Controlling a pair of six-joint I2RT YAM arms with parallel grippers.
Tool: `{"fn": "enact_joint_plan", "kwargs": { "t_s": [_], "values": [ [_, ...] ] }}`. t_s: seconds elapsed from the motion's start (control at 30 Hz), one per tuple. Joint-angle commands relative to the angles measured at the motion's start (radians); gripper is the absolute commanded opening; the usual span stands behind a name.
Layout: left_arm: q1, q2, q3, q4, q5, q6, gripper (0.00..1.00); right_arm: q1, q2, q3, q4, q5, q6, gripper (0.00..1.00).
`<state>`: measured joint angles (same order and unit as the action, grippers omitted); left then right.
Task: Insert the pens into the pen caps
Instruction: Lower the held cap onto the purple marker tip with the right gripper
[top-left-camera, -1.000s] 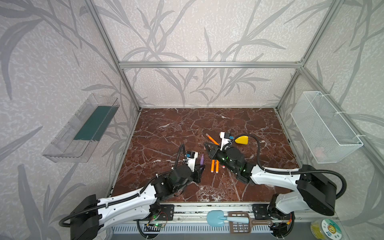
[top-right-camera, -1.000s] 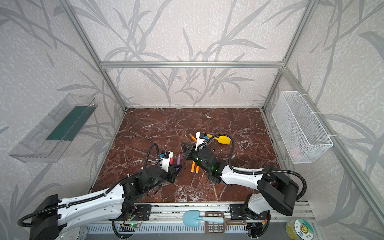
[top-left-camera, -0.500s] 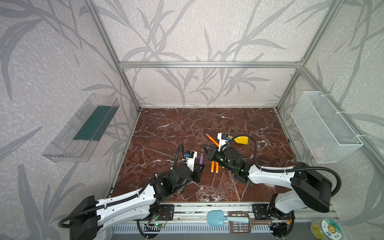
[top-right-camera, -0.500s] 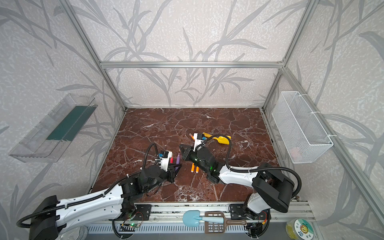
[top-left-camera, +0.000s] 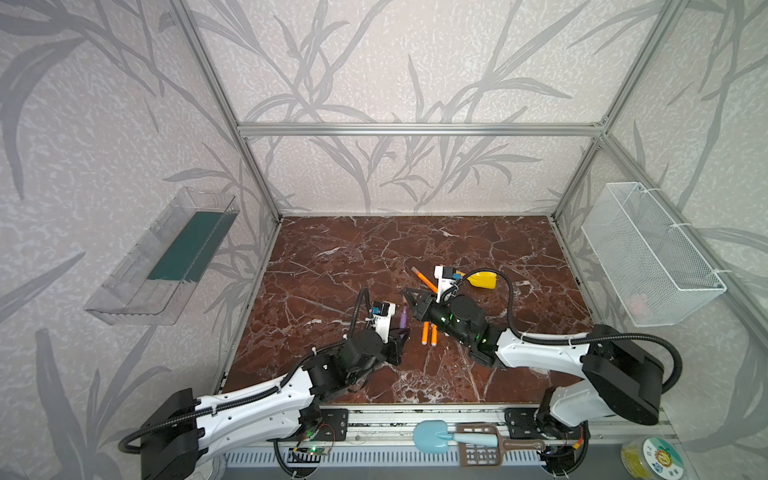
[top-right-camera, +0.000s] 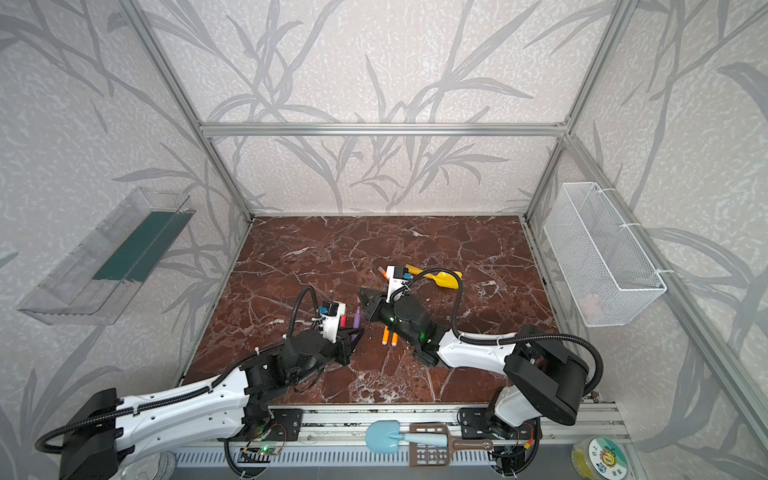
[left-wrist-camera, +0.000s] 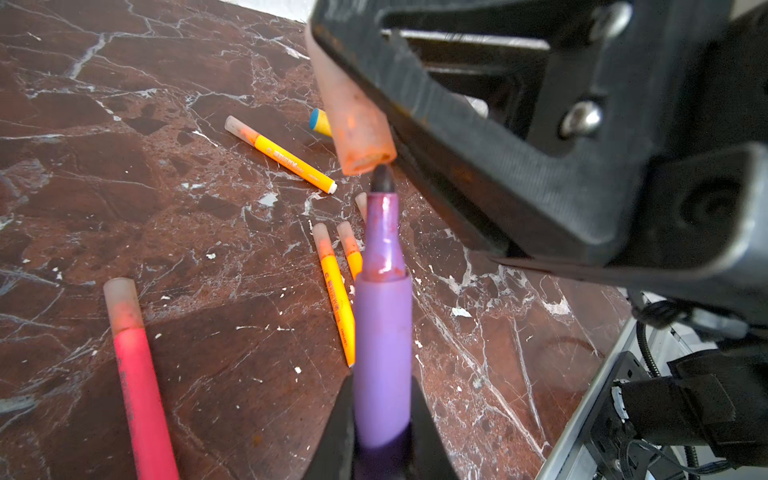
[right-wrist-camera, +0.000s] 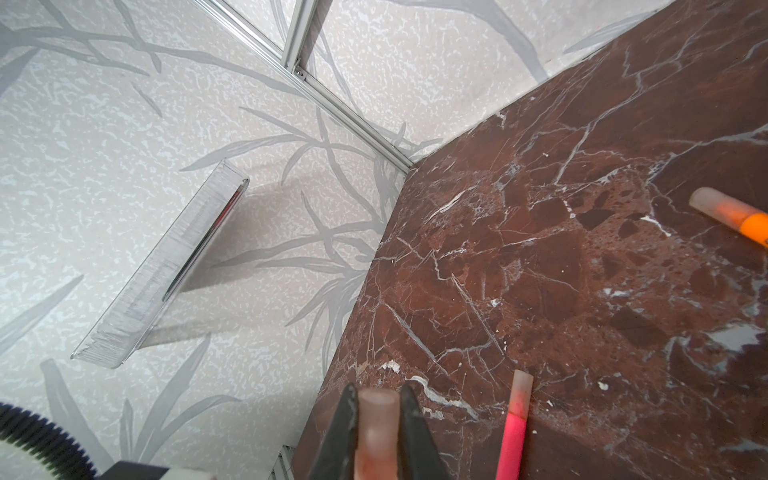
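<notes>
Pointing its dark nib at the rim of the pen cap (left-wrist-camera: 357, 120) mouth, not yet inside, purple pen (left-wrist-camera: 382, 316) hangs above the marble tabletop (left-wrist-camera: 124, 166) near its middle; left gripper (left-wrist-camera: 382, 399) clamped tight on the pen barrel, right gripper (right-wrist-camera: 377, 399) pinched closed around the cap. Capped orange pens (left-wrist-camera: 286, 160) and one capped red-pink pen (left-wrist-camera: 137, 386) lie on the marble beside

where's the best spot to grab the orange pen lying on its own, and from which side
Take the lone orange pen at mid-barrel, from straight above, closing across its width. It lies flat on the marble table, apart from the paired orange pens, and its translucent cap may slip off.
</notes>
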<state>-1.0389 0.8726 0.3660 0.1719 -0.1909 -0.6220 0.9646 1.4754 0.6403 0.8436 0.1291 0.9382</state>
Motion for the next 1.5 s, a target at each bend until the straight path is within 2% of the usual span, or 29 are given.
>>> {"fn": "enact_joint_plan", "kwargs": {
  "t_s": [0.0,0.67,1.0,1.2,1.37,1.47],
  "values": [
    [-0.004,-0.003,0.005,0.05,-0.037,-0.001,0.0,0.011,-0.013,0.01,0.041,-0.009,-0.012,0.08],
    [-0.003,0.007,0.013,0.038,-0.039,-0.001,0.0,0.02,-0.045,0.0,0.041,0.011,-0.034,0.09],
    [-0.001,-0.014,0.023,0.029,-0.054,-0.004,0.0,0.039,-0.031,-0.038,0.085,-0.005,-0.043,0.09],
    [0.003,-0.011,0.038,0.021,-0.063,-0.014,0.0,0.052,-0.007,-0.084,0.188,0.004,-0.045,0.04],
    [0.039,-0.01,0.045,0.036,-0.021,-0.051,0.0,0.117,0.0,-0.13,0.289,0.03,-0.07,0.04],
    [0.078,-0.015,0.048,0.055,0.059,-0.068,0.0,0.122,0.016,-0.149,0.344,0.017,-0.082,0.05]
  ]
}}
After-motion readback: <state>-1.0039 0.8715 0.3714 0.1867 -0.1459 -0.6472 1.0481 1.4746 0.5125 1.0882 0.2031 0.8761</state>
